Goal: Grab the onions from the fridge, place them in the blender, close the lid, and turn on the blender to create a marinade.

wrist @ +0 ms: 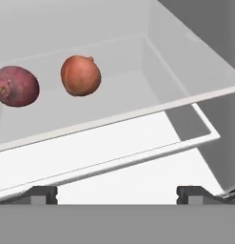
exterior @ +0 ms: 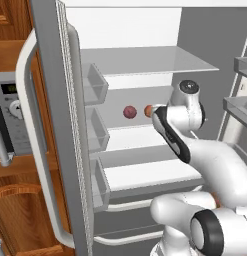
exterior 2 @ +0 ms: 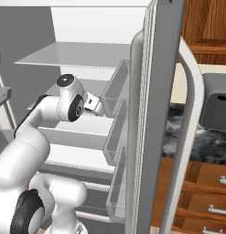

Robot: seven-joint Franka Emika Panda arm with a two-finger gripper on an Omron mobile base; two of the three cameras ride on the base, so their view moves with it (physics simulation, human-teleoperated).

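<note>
The fridge [exterior: 60, 125] stands open, white inside. On its middle shelf [wrist: 114, 116] lie two onions side by side: a dark red-purple one [wrist: 15, 86] [exterior: 129, 112] and, to its right, an orange-brown one [wrist: 81, 75] [exterior: 147, 110]. My gripper [wrist: 118, 193] is open and holds nothing. It sits in front of the shelf's edge, short of both onions and a little right of them. In the right base view the hand [exterior 2: 92, 104] reaches into the fridge at that shelf's height. The blender and the lid are out of view.
Clear door bins [exterior: 95, 85] line the open left door, whose long white handle [exterior: 32, 150] curves outward. A microwave [exterior: 10, 110] and wooden cabinets stand left of it. The right door [exterior 2: 155, 114] carries bins too; beyond it are a dark counter and wooden drawers [exterior 2: 206, 201].
</note>
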